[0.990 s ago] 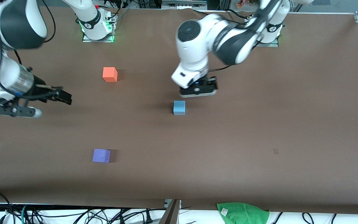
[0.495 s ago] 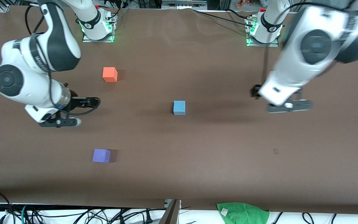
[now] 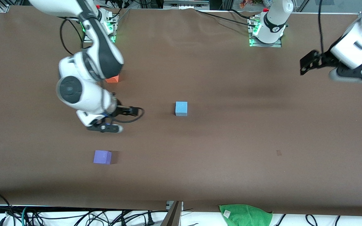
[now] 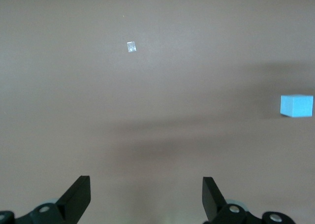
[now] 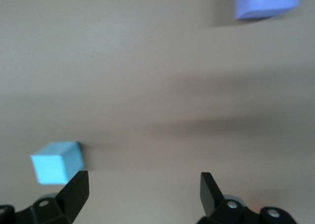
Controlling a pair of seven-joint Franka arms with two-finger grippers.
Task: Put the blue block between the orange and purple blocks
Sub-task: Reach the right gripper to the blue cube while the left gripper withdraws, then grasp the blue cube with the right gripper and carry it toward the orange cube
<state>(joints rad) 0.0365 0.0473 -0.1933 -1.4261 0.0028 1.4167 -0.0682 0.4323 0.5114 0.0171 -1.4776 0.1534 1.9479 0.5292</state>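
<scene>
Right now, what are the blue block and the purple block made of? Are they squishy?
The blue block looks like foam: matte, no shine, flat sky-blue top with duller grey-blue sides. The purple block has the same dull, even violet surface, so probably foam too. Painted wood or plastic can't be ruled out. Nothing is pressing on either one, so whether they are squishy can't be seen.

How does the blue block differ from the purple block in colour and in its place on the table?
The blue block is light sky-blue; the purple block is violet. The blue block lies farther from the front camera and more toward the left arm's end than the purple block. Both are small matte cubes, resting free on the table.
</scene>
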